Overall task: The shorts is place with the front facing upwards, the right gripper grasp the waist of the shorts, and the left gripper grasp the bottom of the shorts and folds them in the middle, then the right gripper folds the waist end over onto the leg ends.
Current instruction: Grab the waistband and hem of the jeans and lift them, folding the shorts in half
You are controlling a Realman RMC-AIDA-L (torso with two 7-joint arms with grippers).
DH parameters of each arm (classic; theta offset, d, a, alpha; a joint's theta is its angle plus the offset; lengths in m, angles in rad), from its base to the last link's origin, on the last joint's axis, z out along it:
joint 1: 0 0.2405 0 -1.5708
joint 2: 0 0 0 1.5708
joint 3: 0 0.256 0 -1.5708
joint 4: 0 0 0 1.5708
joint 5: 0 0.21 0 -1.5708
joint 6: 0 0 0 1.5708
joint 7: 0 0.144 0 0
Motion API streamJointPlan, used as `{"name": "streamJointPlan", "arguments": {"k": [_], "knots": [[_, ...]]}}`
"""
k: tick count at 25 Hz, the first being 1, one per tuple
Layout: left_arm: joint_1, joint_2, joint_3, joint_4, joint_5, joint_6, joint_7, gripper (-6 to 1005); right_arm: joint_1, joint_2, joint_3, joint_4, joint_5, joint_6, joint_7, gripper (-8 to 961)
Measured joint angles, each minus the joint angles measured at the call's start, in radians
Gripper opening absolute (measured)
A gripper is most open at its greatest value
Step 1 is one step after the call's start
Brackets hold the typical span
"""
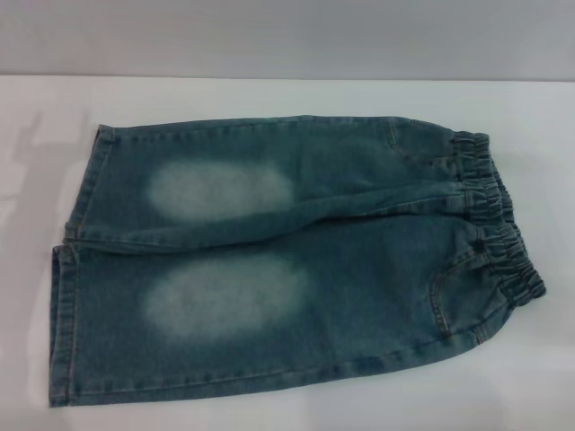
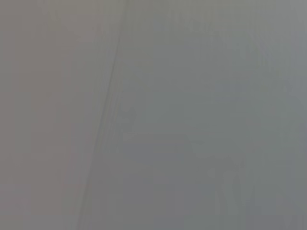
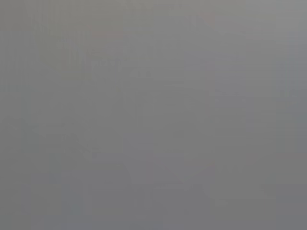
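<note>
The shorts (image 1: 287, 260) lie spread flat on the white desk (image 1: 269, 94), front up, with their long axis running crosswise before the robot. The gathered elastic waist (image 1: 499, 224) sits at the shorts' right end, on the robot's right-arm side, and the bottom of the shorts (image 1: 72, 269), two stitched hems, sits at the left end, on the left-arm side. So each arm is nearer the end it is meant to take.

Neither the left hand nor the right hand shows in the head view, and both wrist views give only a plain grey field, so where the hands hang relative to the shorts cannot be told; the fingers of both are apart.

The denim is blue-green with two pale faded ovals across the thighs, one on each leg. The far leg overlaps the near one slightly along the middle seam, and the near hem reaches a little farther left than the far one. No fold looks begun yet.
</note>
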Motion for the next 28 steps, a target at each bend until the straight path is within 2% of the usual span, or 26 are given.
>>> {"name": "streamJointPlan", "arguments": {"k": [18,22,25,28], "knots": [[-0.014,-0.002,-0.036,-0.01,-0.002,-0.063,-0.005,746,-0.02,0.006,0.003,0.028,0.001,0.0,0.018,550],[-0.017,-0.001,-0.028,-0.011,0.001,-0.088,-0.079,744,-0.022,0.006,0.003,0.031,0.001,-0.003,0.067,549],[-0.021,0.004,0.014,0.0,0.012,-0.124,-0.155,743,-0.03,0.006,0.005,0.031,0.001,-0.008,0.095,550],[-0.017,0.014,0.124,0.057,0.026,-0.192,-0.24,742,-0.038,0.006,0.016,0.031,0.001,-0.007,0.097,550]]}}
